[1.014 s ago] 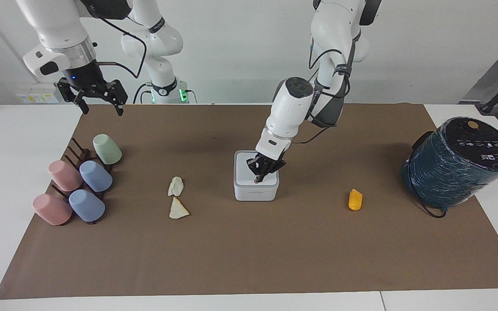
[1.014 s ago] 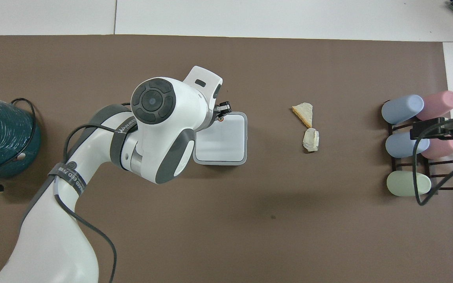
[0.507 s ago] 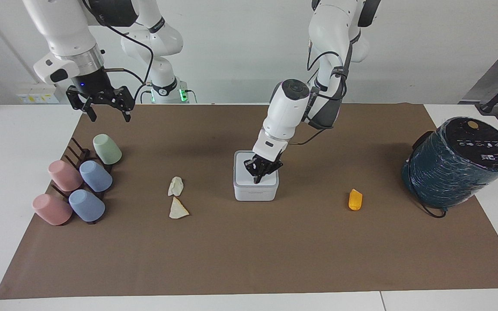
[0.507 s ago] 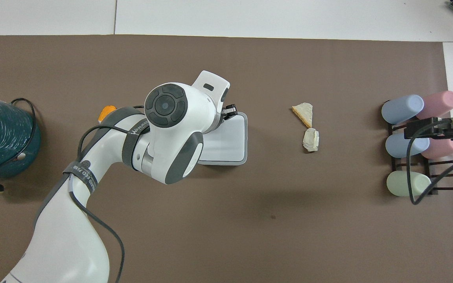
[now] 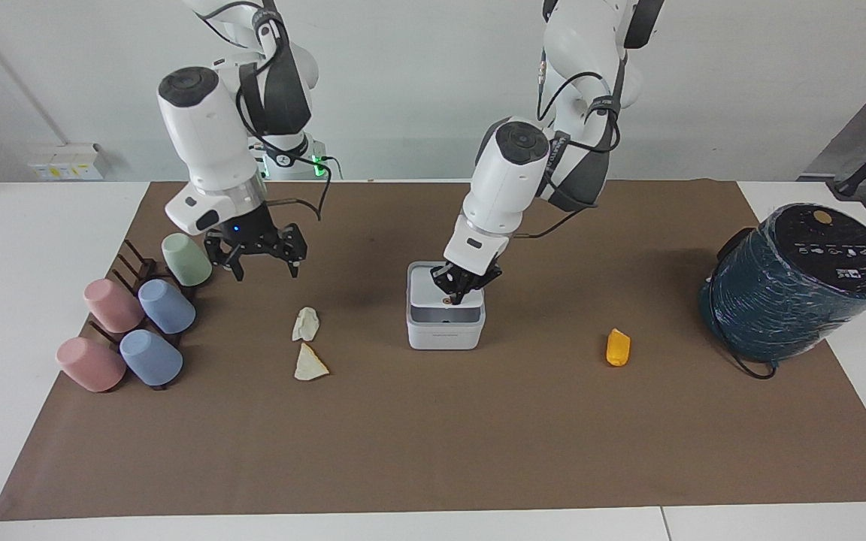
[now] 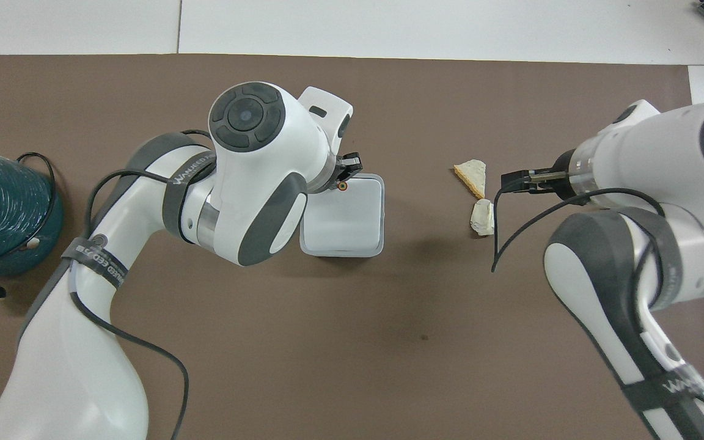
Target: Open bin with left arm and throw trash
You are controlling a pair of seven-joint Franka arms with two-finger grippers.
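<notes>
- Bin sits mid-mat, its lid tipped up toward the robots and a dark opening showing along the edge farthest from them.
- Left gripper, fingertips pinched together and gripping nothing, has its tips at the raised lid's orange dot; opening looks under way.
- Right gripper, jaws spread and empty, hangs over the mat above the white paper wad.
- Cream triangular piece lies just beside the wad; orange lump lies toward the left arm's end.
- Next: lid fully open, then descent onto the wad.
</notes>
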